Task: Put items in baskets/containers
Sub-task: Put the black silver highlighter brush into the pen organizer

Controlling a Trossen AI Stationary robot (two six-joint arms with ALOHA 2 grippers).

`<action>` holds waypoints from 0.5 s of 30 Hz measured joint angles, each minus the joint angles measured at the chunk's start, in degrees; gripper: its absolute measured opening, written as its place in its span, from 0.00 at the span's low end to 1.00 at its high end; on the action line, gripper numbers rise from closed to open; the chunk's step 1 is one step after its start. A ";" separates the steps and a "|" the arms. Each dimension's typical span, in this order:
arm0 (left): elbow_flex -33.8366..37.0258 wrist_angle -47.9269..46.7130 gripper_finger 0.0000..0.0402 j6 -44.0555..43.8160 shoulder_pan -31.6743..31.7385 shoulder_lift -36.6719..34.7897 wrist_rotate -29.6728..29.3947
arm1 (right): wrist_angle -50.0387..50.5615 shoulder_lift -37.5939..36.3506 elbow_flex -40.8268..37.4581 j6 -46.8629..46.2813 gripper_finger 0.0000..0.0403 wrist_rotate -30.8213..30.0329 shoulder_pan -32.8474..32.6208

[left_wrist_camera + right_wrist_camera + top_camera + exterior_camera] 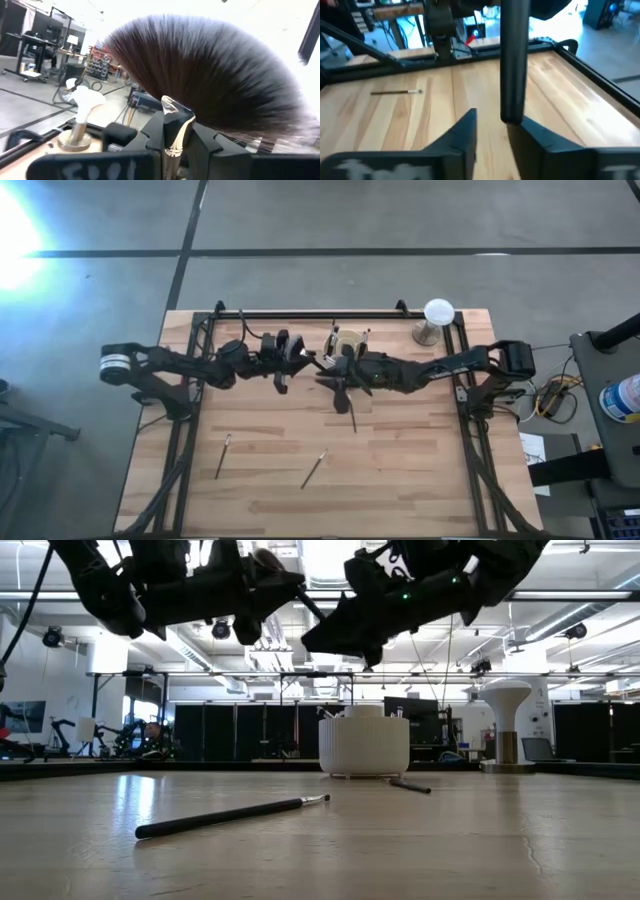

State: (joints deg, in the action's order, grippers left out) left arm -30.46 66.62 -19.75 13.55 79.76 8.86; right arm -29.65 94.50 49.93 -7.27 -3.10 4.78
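My left gripper [296, 362] [175, 131] hovers left of the cream cup [347, 343] [363, 745] and is shut on the fluffy brush [210, 70]. The brush's dark handle [513, 60] [310, 605] reaches toward my right gripper [336, 377] [492, 122]. That gripper is open just near of the cup, and the handle's end stands by one fingertip; whether they touch, I cannot tell. Some brushes stand in the cup. Three brushes lie flat on the table: [222, 455], [313, 468] [230, 818] and a dark one [352, 415] [410, 785]. My left gripper pinches the fluffy brush between its two fingers at the shiny metal ferrule [174, 125], just below the bristles. The brush is lifted clear of the table. Its bristle head fans out beyond the fingers.
The white globe on its stand [437, 315] [505, 705] sits at the far right corner. A dark frame rail [330, 313] runs along the far edge and down both sides. Bare wood lies near of the arms around the loose brushes.
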 joint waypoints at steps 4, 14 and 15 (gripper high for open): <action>0.20 -4.67 0.11 2.54 0.72 -0.99 0.01 | 7.36 -4.11 0.07 0.80 0.35 0.05 0.02; -3.31 -15.08 0.11 6.89 0.42 -0.89 0.09 | 7.29 -7.59 0.83 5.87 0.47 -2.99 0.02; -3.50 -15.23 0.11 7.23 0.39 -0.89 0.16 | 7.39 -6.93 1.34 6.15 0.46 -3.02 0.06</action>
State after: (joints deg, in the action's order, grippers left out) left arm -33.95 51.39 -12.52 13.95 78.87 9.03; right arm -22.26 87.57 51.27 -1.12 -6.12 4.83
